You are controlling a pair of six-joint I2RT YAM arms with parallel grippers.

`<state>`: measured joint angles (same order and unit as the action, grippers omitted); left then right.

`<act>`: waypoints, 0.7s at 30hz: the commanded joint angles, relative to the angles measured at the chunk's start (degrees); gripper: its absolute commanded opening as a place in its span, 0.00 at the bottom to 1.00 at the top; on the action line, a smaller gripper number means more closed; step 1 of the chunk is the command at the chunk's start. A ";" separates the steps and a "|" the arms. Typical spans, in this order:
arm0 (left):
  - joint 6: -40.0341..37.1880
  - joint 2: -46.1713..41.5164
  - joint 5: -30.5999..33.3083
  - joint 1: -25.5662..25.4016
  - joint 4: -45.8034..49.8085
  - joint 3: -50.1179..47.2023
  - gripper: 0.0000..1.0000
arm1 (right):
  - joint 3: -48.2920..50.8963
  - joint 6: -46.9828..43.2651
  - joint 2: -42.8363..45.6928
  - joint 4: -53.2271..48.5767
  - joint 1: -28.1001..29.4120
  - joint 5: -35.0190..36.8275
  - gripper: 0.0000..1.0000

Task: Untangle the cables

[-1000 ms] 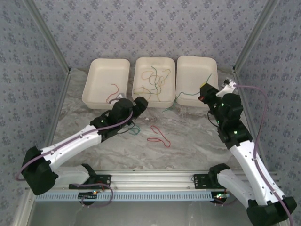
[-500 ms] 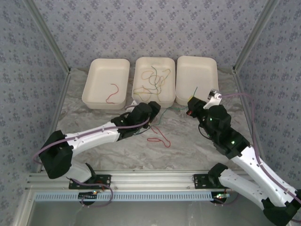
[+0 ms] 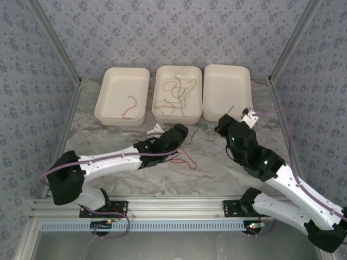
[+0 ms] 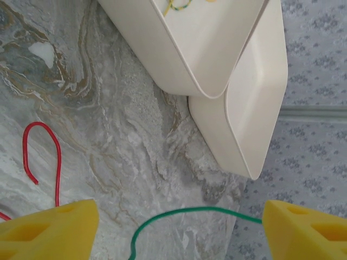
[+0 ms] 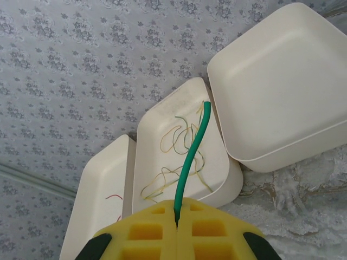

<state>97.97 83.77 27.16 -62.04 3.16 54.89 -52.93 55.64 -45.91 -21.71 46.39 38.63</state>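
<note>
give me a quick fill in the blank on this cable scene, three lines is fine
1. The middle tray holds the tangle of cables; the left tray holds just ____ cable.
2. That lone cable is coloured ____.
3. The right gripper is shut on the green cable, while the left gripper is ____.
Missing words: one; red; open

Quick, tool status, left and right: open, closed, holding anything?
Left tool: open, holding nothing.
Right tool: closed on a green cable.
</note>
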 commanded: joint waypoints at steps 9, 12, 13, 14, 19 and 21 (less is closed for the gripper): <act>3.45 1.12 5.65 -0.36 -0.42 -1.28 0.35 | -4.64 7.01 -0.93 -6.48 2.83 7.95 0.00; 3.45 0.84 5.64 -0.45 -0.39 -1.61 0.27 | -4.73 7.19 -0.84 -6.25 2.88 7.91 0.00; 3.58 0.69 5.63 -0.45 -0.43 -1.82 0.19 | -4.76 7.25 -0.86 -6.23 2.91 7.86 0.00; 3.70 0.55 5.63 -0.45 -0.50 -1.96 0.08 | -4.82 7.38 -0.80 -6.19 2.93 7.77 0.00; 3.98 0.08 7.10 -0.45 -0.19 -2.51 0.00 | -4.99 7.90 -0.46 -6.74 3.18 7.47 0.00; 4.07 -0.70 7.71 -0.45 -0.32 -3.27 0.00 | -4.96 8.18 0.24 -7.09 3.18 7.51 0.00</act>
<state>100.18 84.77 30.87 -62.06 1.67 53.01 -55.99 61.98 -46.87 -27.44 49.17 44.03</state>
